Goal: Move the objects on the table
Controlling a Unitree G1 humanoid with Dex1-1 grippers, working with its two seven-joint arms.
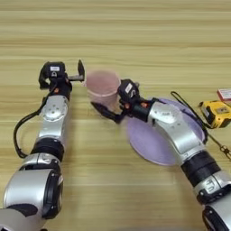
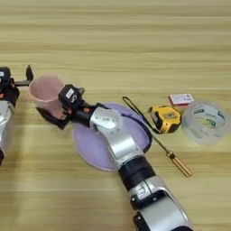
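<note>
Right arm stretched forward and across toward the left, silver forearm lying over the large lilac round plate [image 2: 92, 146], wrist bent. Right claw [image 1: 109, 104] at the near side of the pale pink plastic cup [image 1: 103, 85], black fingers [image 1: 103, 111] spread apart, one low in front of the cup's base, the other up against the wall; touching or only just beside, cannot tell. Left arm extended straight forward, left claw [image 1: 77, 74] just left of the cup's rim, one black finger upright near the rim; open or closed, cannot tell.

Cup upright on the light wooden counter [image 1: 135, 36], mouth open upward, translucent pink, between the two claws. Well right of the right claw, beyond the plate: yellow-and-black tape measure [image 2: 166, 118], resting on the counter, black wrist strap [image 2: 135, 110] trailing back toward the plate's far edge. Near side of the tape measure: small thin screwdriver with amber handle [image 2: 180, 165], lying slantwise, shaft toward the tape measure. Further right still, a clear roll of tape [image 2: 205, 122] and a small red-and-white box [image 2: 181, 99].
</note>
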